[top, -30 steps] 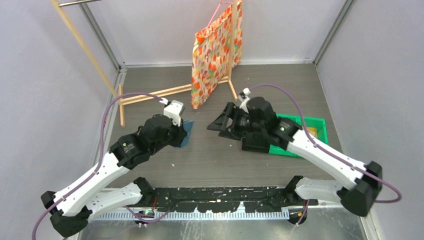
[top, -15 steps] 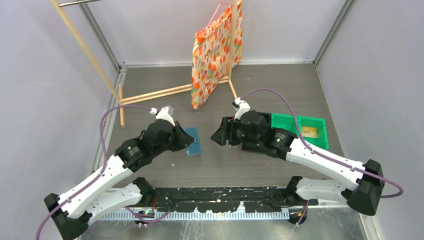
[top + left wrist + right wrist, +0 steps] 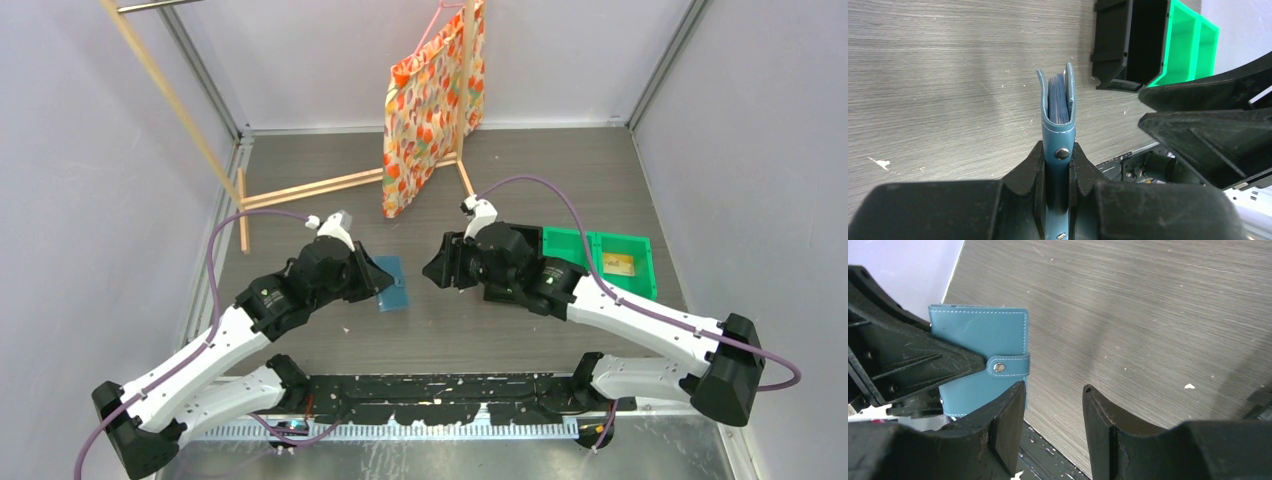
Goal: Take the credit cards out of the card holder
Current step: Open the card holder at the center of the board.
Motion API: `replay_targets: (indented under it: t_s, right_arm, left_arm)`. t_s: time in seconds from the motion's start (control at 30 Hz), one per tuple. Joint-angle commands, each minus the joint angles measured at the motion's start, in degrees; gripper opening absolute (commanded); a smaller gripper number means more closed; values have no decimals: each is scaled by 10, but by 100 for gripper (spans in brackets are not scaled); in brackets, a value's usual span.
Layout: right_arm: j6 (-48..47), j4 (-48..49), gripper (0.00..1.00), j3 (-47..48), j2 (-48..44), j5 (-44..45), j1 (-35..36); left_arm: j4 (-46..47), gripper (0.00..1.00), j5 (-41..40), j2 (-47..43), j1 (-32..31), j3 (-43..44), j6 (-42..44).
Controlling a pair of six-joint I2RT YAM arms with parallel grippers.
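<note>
left claw [image 3: 1057,156] is clamped on the one card holder [image 3: 1058,107], held over the worktop [image 3: 948,75] between the arms, snap fastened. right claw [image 3: 1053,402], jaws apart, sits just beside the strap; a crooked pull there could twist the holder loose. credit cards [image 3: 1058,97] inside (packed edge-on): count unclear.

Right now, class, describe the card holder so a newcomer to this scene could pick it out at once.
Start at the orange patterned bag hanging at the far side of the grey table, then come nearer to the left arm's tool. Clamped in it is the card holder: a small teal-blue wallet with a snap strap, unlike the open green bin to the right.
</note>
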Motion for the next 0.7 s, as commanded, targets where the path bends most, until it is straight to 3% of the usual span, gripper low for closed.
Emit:
replay_targets:
  t_s: [0.0, 0.3, 0.67]
  right_arm:
    - [-19, 38, 52, 3, 16, -41, 16]
    - [-48, 83, 58, 18, 63, -23, 75]
    - [-56, 121, 56, 18, 65, 18, 80]
  left_arm:
    - [56, 1, 23, -6, 7, 9, -14]
    - [58, 1, 46, 3, 12, 13, -25]
    - [57, 1, 62, -8, 13, 9, -34]
